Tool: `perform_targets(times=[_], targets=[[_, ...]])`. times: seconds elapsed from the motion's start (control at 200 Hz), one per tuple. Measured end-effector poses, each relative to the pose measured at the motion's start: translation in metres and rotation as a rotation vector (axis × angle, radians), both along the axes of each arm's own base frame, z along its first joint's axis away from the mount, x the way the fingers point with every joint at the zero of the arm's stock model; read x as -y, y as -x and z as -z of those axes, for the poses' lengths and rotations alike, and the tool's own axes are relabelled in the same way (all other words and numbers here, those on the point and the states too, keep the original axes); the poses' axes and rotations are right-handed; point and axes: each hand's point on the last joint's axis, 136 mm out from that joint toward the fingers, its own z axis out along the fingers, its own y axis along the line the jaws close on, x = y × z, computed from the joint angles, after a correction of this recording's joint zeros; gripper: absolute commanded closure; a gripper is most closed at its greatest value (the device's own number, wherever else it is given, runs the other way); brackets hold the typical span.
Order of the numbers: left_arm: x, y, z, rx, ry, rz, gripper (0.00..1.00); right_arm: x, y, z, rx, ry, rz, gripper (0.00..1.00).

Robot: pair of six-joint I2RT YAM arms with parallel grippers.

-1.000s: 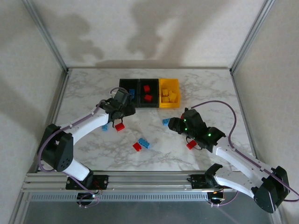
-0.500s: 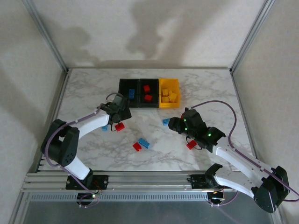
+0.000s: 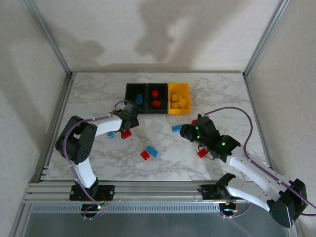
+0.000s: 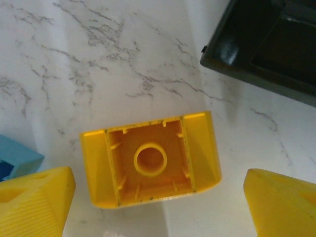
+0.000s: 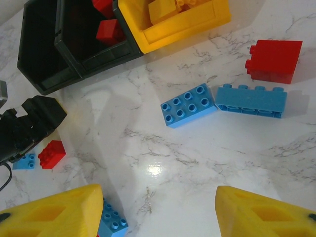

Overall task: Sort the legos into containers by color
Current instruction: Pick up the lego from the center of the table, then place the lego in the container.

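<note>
Step in hand: the left arm is picking up a yellow brick. I judge the grasp lined up but not yet made.
Left gripper (image 4: 157, 190): jaws spread wide, holding nothing. A yellow fingertip (image 4: 35, 200) stands on each side of the brick, and neither touches it.
Yellow brick (image 4: 150, 160): lies upside down on the marble table (image 4: 98, 59), hollow underside and centre tube facing up. It sits between the fingers, near the corner of the left black bin (image 4: 256, 44).
Neighbour: a pale blue brick (image 4: 17, 157) just beside the left-hand fingertip, apart from the yellow brick.
Right gripper (image 5: 158, 212): jaws wide apart and empty, hovering over bare marble.
Ahead of the right gripper: an eight-stud blue brick (image 5: 189, 104), a long blue brick (image 5: 251, 100) just beside it, and a red brick (image 5: 274, 60) beyond.
Containers: the yellow bin (image 3: 178, 89) at the right end holds yellow bricks. The middle black bin (image 3: 150, 98) holds red ones, and the left black bin holds one blue.
Progress: judged partly done, since several red and blue bricks lie loose on the table.
Next move calls for: closing the fingers on the brick's two flat side walls and lifting it clear. The brick then goes across both black bins for release over the yellow bin.
Caution: the pale blue brick is close enough to be nudged as the jaws close.
</note>
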Motion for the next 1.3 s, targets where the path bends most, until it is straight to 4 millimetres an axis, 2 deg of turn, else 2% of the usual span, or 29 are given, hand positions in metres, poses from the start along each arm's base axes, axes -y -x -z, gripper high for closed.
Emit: perform_targets(times=[0.29, 0.521, 0.676, 0.781, 1.111, 1.222, 1.302], targets=[[-0.001, -0.012, 0.004, 0.010, -0.036, -0.006, 0.26, 0.000, 0.000, 0.001, -0.001, 0.002, 0.001, 0.39], [0.001, -0.018, 0.003, 0.015, -0.039, 0.003, 0.42, 0.001, 0.000, 0.001, -0.002, 0.006, 0.004, 0.39], [0.001, -0.017, 0.002, 0.016, -0.035, 0.006, 0.43, 0.002, -0.001, 0.001, 0.002, 0.010, 0.009, 0.39], [-0.002, -0.010, -0.001, 0.006, -0.040, 0.008, 0.43, 0.002, -0.001, 0.001, 0.002, 0.010, 0.009, 0.39], [0.004, 0.001, -0.047, 0.066, -0.012, 0.037, 0.45, 0.002, -0.002, 0.001, 0.003, 0.013, 0.012, 0.39], [0.015, 0.004, -0.059, 0.073, 0.001, 0.067, 0.45, 0.002, -0.002, 0.002, 0.004, 0.017, 0.013, 0.39], [0.033, 0.000, -0.072, 0.089, 0.024, 0.102, 0.45, 0.002, -0.004, 0.000, 0.007, 0.015, 0.014, 0.39]])
